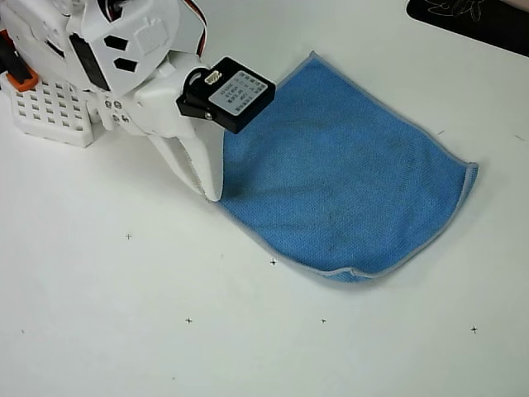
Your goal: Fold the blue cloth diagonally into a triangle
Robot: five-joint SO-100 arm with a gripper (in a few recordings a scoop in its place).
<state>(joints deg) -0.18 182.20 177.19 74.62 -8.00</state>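
Gripper (211, 192) white, tips down on the left edge of the blue cloth (347, 190) in the overhead view; closed, fingers overlap from above. Cloth lies on the white table (248, 347), right of the arm base, spread out nearly flat. Risk: tips drag or bunch the edge, misaligning the triangle.

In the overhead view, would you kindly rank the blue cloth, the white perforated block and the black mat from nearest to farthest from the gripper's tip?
Measured from the gripper:
1. The blue cloth: its left edge lies right at the fingertips, stretching away to the right.
2. The white perforated block: up and to the left, beside the arm's base.
3. The black mat: far off in the top right corner.
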